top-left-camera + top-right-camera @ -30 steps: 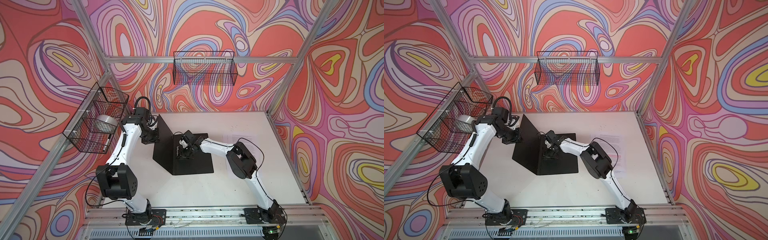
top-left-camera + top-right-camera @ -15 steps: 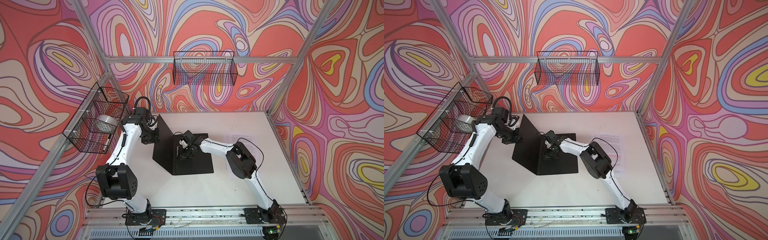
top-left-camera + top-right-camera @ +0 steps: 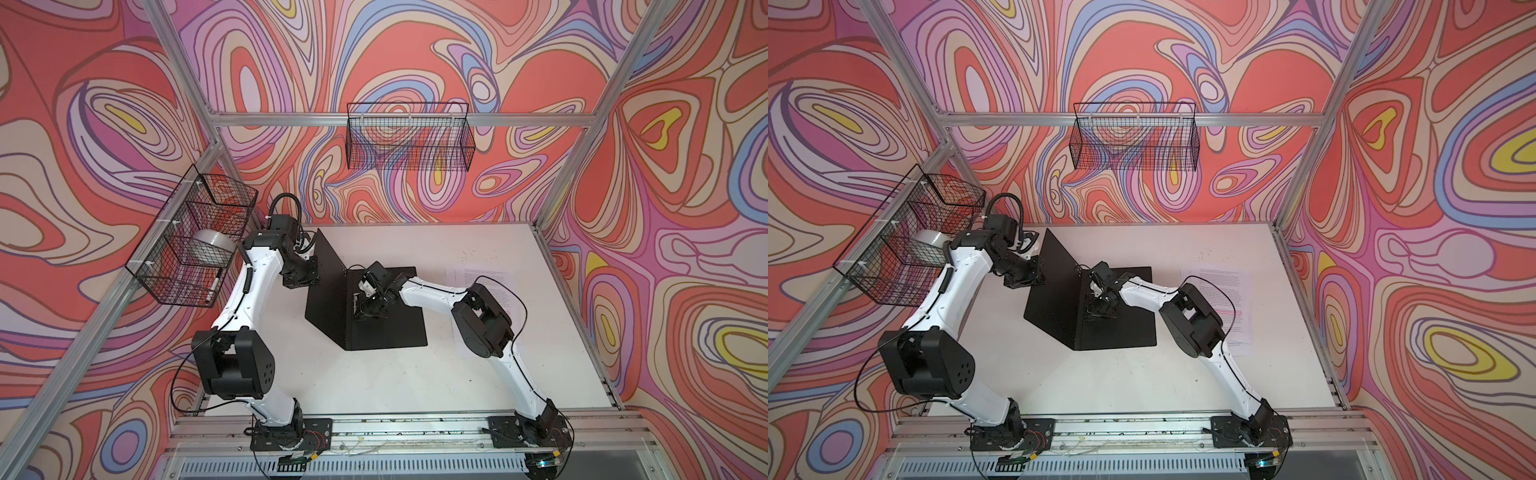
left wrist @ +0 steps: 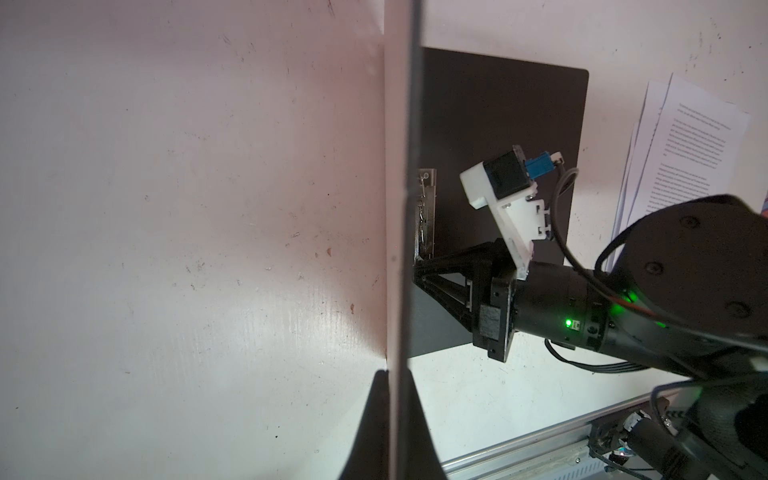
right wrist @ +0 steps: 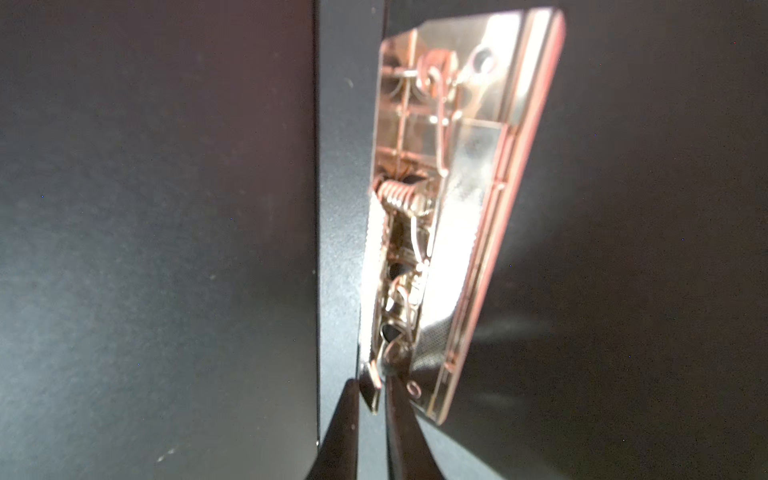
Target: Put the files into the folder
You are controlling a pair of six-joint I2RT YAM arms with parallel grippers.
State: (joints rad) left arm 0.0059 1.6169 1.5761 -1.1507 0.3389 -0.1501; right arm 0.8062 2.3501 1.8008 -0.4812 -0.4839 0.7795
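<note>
Near frame centre, the folder (image 3: 390,324) is pinched open by the left end effector (image 4: 395,382), so its clip (image 5: 453,166) lever is gripped by the closed right end effector (image 5: 374,386).

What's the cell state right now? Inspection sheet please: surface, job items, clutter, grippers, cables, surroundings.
Surface: white table, scuffed.
Job's things: folder open, black inside showing, one cover flat, the other held upright; files flat on the table beside it, partly under the right arm.
Clutter: nothing seen.
Grippers: left gripper shut on the raised cover's edge; right gripper pinching the lever of the metal clip.
Cables: black cable arcs off the right arm above the files.
Surroundings: side basket holds a tape roll and a pen; back basket, nothing seen inside.
</note>
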